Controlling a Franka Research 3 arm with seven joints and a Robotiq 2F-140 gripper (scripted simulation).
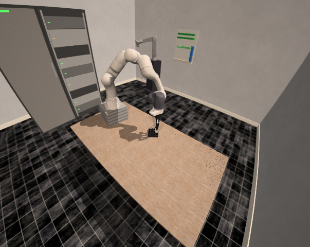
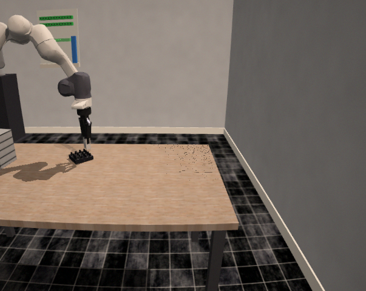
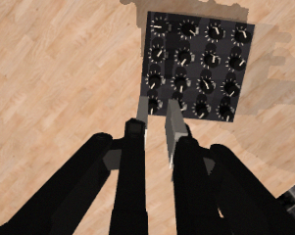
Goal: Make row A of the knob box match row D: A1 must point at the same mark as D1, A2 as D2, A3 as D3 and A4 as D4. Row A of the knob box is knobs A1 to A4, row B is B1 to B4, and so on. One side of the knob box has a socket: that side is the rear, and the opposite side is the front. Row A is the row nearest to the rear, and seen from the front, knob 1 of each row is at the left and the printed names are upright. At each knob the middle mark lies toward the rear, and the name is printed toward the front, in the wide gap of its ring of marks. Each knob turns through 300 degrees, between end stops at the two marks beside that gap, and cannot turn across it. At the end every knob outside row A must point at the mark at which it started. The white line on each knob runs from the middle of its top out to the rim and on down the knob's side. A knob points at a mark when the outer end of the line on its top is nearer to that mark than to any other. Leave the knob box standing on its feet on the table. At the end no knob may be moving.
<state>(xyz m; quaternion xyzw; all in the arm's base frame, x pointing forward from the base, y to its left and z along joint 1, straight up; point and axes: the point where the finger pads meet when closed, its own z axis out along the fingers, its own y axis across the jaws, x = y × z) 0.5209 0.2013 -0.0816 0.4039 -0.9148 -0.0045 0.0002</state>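
Observation:
The black knob box (image 3: 198,66) stands on the wooden table, with its four rows of knobs showing in the wrist view. It is small in the top and exterior views (image 1: 152,132) (image 2: 80,156). My gripper (image 3: 156,112) points straight down over the box's corner nearest the wrist camera. Its two fingers stand a narrow gap apart, and the corner knob (image 3: 154,101) shows just beyond the fingertips. I see nothing clamped between the fingers. In the side view the fingertips (image 2: 86,147) hang just above the box's far edge. The printed names and the socket side are too small to read.
The arm's grey base block (image 1: 113,113) stands at the table's far end. A server cabinet (image 1: 67,58) stands beyond it. A second small arm on a black pedestal (image 1: 152,71) stands by the wall. The grey wall (image 2: 301,125) runs close along the table's right side.

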